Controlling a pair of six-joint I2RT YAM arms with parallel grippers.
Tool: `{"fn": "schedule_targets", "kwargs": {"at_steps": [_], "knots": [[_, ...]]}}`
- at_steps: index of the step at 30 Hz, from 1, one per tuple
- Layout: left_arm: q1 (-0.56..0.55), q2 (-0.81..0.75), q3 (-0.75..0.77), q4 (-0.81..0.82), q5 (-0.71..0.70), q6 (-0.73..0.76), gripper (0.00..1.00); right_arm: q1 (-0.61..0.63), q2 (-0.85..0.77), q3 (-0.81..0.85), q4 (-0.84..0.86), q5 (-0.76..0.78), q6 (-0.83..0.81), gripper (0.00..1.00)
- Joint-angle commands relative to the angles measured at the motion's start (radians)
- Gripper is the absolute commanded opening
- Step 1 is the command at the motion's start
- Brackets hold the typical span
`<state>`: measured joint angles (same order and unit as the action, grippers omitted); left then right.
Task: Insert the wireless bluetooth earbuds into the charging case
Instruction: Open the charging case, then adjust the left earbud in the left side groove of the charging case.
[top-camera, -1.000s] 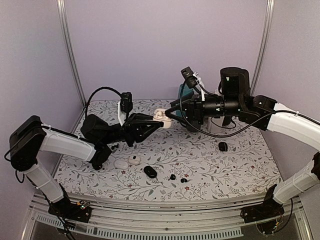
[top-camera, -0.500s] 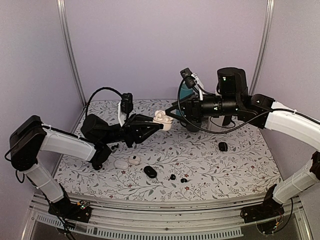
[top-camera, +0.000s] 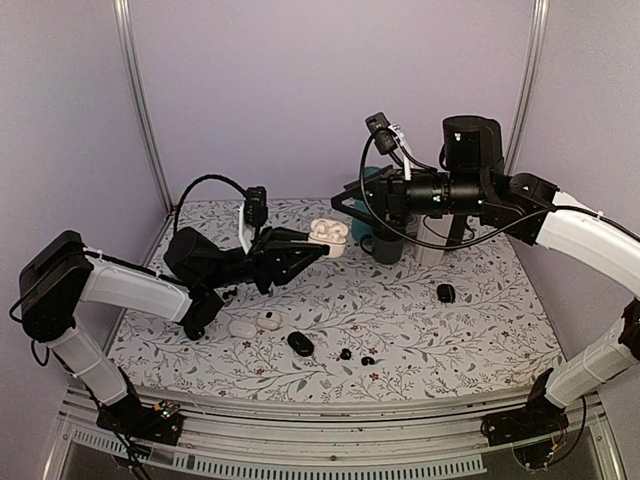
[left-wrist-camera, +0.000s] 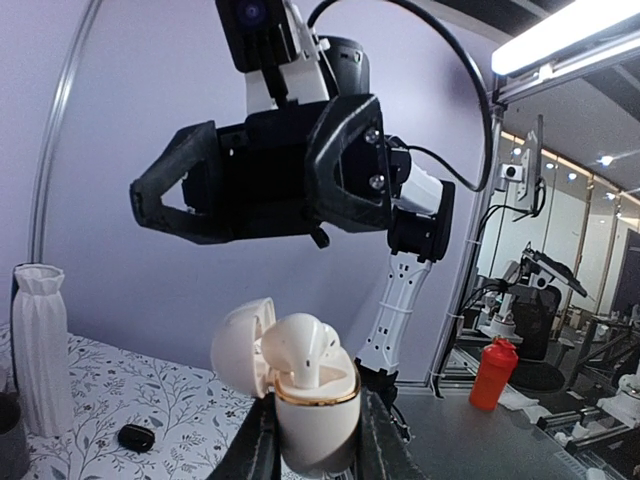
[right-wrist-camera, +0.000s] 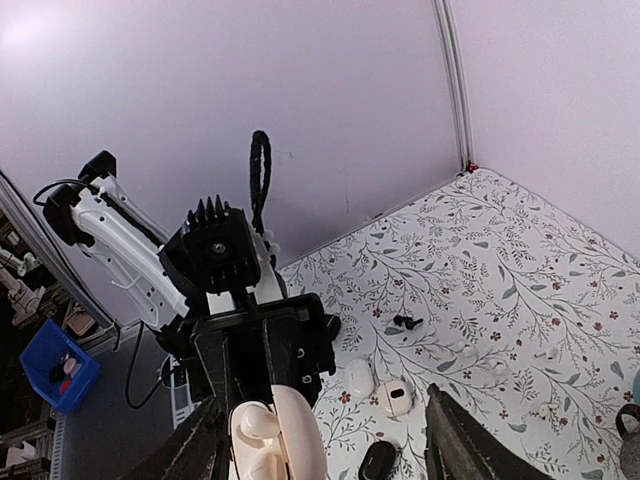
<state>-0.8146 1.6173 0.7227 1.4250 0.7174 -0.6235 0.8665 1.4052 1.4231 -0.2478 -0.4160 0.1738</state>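
Observation:
My left gripper (top-camera: 318, 240) is shut on a cream charging case (top-camera: 328, 236), held up above the table with its lid open. In the left wrist view the case (left-wrist-camera: 305, 405) sits between my fingers (left-wrist-camera: 258, 448), and a cream earbud (left-wrist-camera: 300, 350) stands in its well. My right gripper (top-camera: 343, 210) hangs open just above and to the right of the case, with nothing in it. From the right wrist the case (right-wrist-camera: 297, 440) shows between the spread fingers (right-wrist-camera: 465, 440). Two tiny black wireless bluetooth earbuds (top-camera: 345, 354) (top-camera: 368, 360) lie loose on the table near the front.
A black oval case (top-camera: 300, 344) lies left of the loose buds, and another (top-camera: 446, 293) lies at the right. Two white cases (top-camera: 242, 327) (top-camera: 268, 319) sit under my left arm. A dark mug (top-camera: 385, 246) and a white ribbed vase (left-wrist-camera: 40, 330) stand at the back.
My right gripper, which was at the case a second ago, has lifted slightly, still open. The left gripper has held the case still.

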Motion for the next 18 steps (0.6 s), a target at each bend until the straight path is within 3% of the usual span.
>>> {"fn": "schedule_targets", "kwargs": {"at_steps": [1,7,11,18], "knots": [[0.015,-0.011,0.006,-0.055,-0.041,0.042,0.0,-0.016,-0.03,0.044,-0.045,0.009,0.024,0.66],[0.018,-0.016,0.022,-0.124,-0.061,0.062,0.0,-0.016,-0.033,0.099,-0.114,-0.158,0.033,0.57],[0.018,-0.011,0.03,-0.13,-0.053,0.06,0.0,-0.017,-0.002,0.117,-0.165,-0.283,0.036,0.45],[0.017,-0.011,0.035,-0.138,-0.034,0.052,0.0,-0.015,0.053,0.121,-0.191,-0.342,0.035,0.36]]}}
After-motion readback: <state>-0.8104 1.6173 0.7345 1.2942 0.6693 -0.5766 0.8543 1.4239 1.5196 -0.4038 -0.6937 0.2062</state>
